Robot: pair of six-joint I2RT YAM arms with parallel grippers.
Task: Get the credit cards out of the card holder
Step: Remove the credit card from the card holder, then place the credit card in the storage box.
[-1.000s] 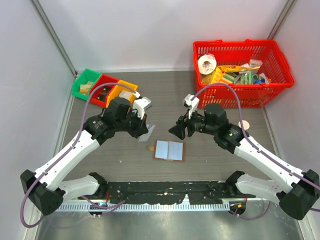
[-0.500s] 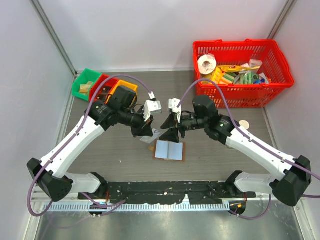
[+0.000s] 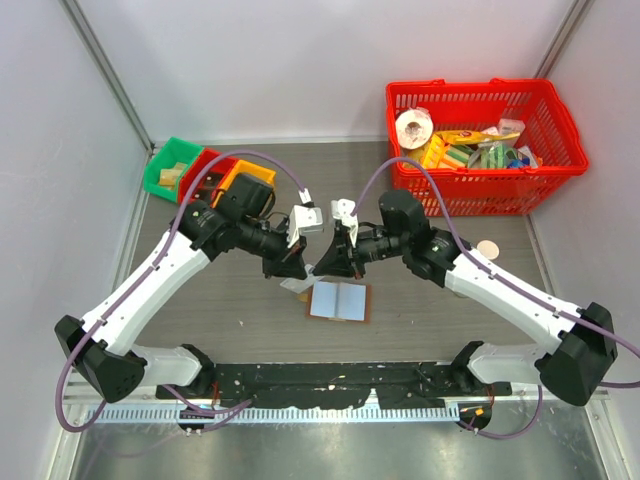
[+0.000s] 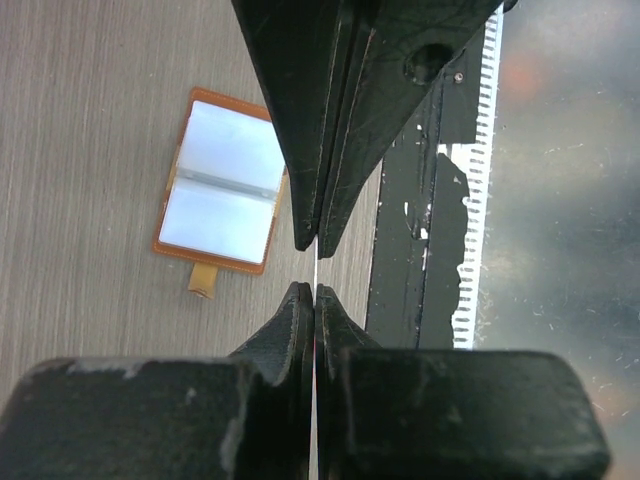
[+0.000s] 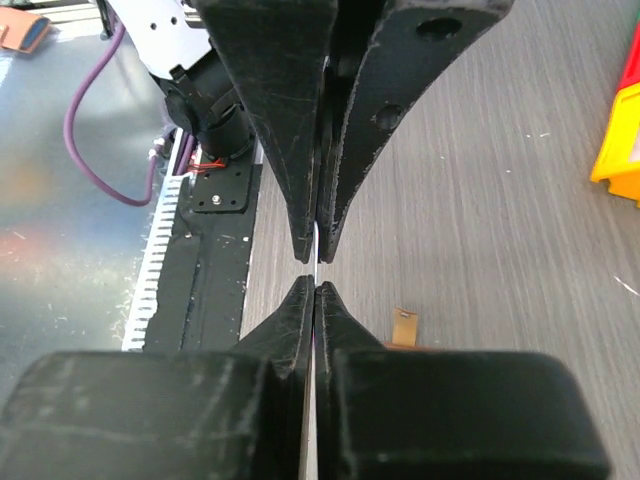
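Observation:
The card holder (image 3: 338, 300) lies open and flat on the table, pale blue inside with a brown border, and it also shows in the left wrist view (image 4: 220, 182). Just above its left edge, my left gripper (image 3: 299, 268) and right gripper (image 3: 321, 267) meet tip to tip. A credit card (image 3: 297, 285) hangs between them. Each wrist view shows it edge-on as a thin white line (image 4: 316, 268) (image 5: 314, 268). My left gripper (image 4: 314, 290) is shut on the card, and so is my right gripper (image 5: 314, 283). Only the holder's brown tab (image 5: 403, 327) shows in the right wrist view.
A red basket (image 3: 470, 145) full of items stands at the back right. Green (image 3: 172, 165), red (image 3: 205, 172) and orange (image 3: 240, 180) bins sit at the back left. A small round disc (image 3: 487, 249) lies right of the arms. A black rail (image 3: 330, 380) runs along the near edge.
Both arms have swung in toward the middle above the holder. My right gripper was open and has shut on the card that my left gripper holds.

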